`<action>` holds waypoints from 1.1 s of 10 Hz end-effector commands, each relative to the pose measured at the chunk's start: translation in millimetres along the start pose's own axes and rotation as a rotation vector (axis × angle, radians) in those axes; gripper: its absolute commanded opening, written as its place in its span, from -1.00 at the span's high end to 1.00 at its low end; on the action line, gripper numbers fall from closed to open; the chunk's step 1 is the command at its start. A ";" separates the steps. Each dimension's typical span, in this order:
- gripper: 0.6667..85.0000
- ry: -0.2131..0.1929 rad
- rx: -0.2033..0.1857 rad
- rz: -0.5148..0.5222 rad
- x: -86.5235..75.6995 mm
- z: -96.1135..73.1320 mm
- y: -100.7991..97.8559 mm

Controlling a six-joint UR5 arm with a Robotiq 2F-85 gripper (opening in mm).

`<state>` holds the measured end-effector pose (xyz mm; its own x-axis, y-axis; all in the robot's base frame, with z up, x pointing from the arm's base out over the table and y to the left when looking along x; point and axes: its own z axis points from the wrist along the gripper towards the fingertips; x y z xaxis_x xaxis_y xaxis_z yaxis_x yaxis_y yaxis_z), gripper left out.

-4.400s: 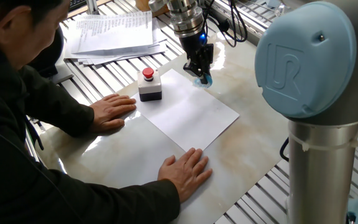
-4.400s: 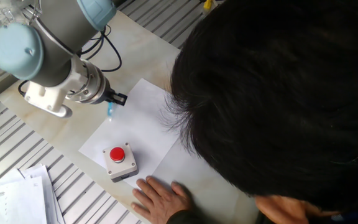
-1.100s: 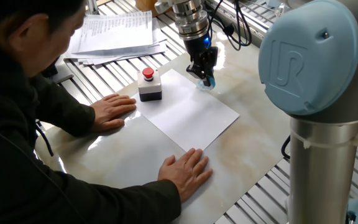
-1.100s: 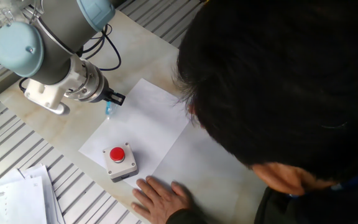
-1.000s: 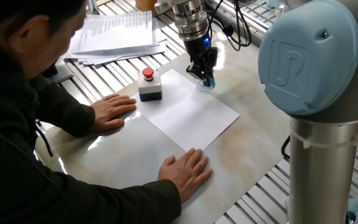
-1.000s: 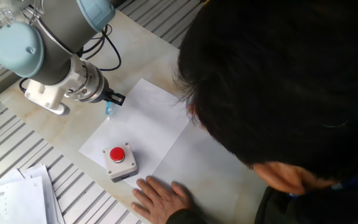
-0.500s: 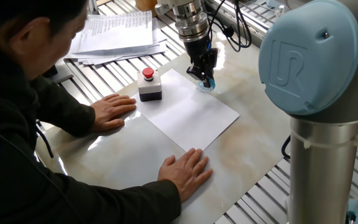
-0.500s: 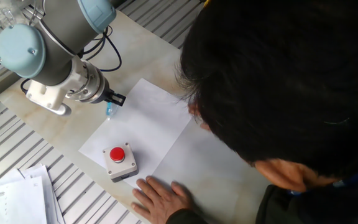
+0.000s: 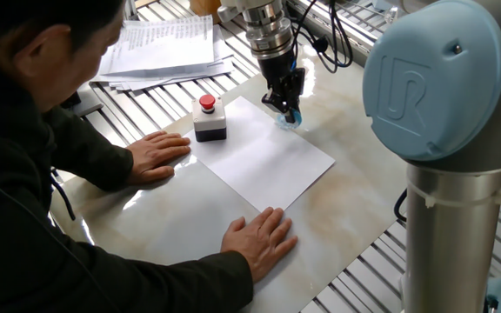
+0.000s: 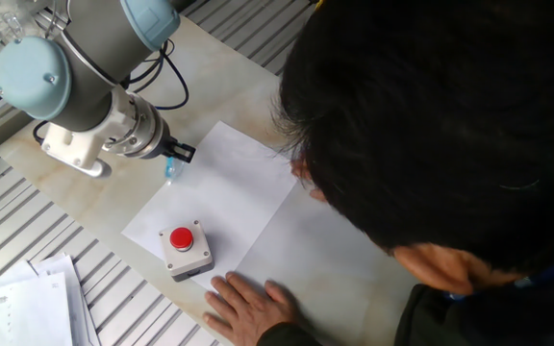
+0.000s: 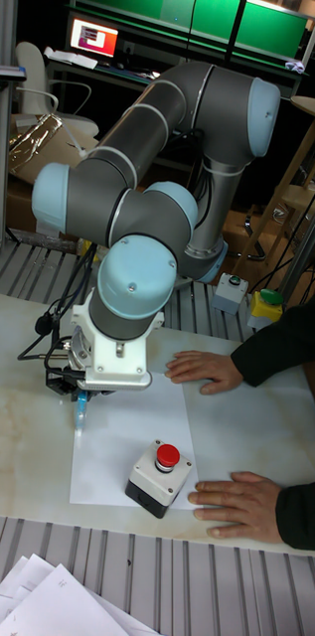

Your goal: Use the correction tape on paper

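Now the gripper clamps the light-blue correction tape, tip down at the far edge of the white paper on the worktop, near the red-button box.

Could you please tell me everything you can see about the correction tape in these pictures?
The correction tape is a small light-blue, partly see-through plastic dispenser. It is held in the gripper, whose dark jaws are shut on its upper part, so only the lower end shows. It hangs tip-down at the far edge of the paper, near the middle of that edge. Its tip looks to be at the sheet, but contact cannot be confirmed. It stands apart from the button box and the person's hands.
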<state>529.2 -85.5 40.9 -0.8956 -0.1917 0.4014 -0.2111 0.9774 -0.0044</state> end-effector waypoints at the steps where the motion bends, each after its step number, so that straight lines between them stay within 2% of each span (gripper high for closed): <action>1: 0.98 -0.002 -0.012 -0.004 1.3 0.4 1.7; 11: 0.98 -0.011 -0.023 -0.019 5.5 4.2 2.0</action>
<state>522.9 -87.8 39.8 -0.8935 -0.2066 0.3986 -0.2225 0.9749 0.0065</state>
